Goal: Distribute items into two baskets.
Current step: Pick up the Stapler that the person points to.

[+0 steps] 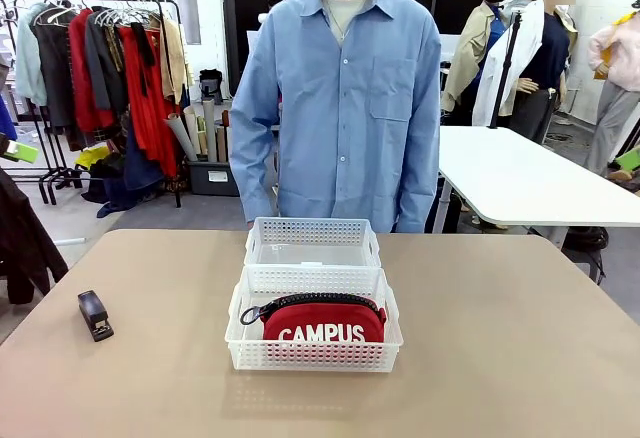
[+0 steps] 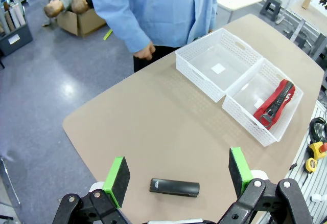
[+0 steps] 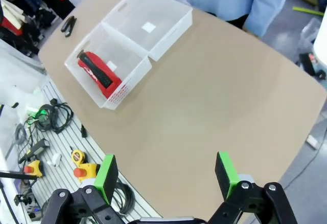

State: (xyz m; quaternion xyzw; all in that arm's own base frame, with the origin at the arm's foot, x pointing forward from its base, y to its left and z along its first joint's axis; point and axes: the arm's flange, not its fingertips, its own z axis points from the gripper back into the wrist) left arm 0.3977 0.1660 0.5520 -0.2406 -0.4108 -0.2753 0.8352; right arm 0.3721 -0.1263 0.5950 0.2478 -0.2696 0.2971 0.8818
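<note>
Red pouch [image 1: 322,323], white "CAMPUS" lettering: standing on edge inside nearer basket [image 1: 313,356], zipper up. Farther basket [image 1: 312,230]: sitting end to end against nearer one. Black stapler [image 1: 95,315]: lying on table [image 1: 520,338], well apart from baskets, on robot's left. Left gripper [image 2: 179,171]: hovering above stapler, fingers [image 2: 239,166] spread wide, gripping nothing. Right gripper [image 3: 166,175]: hanging over bare tabletop, fingers likewise wide apart, touching nothing. Person [image 1: 345,108]: standing at far edge.
</note>
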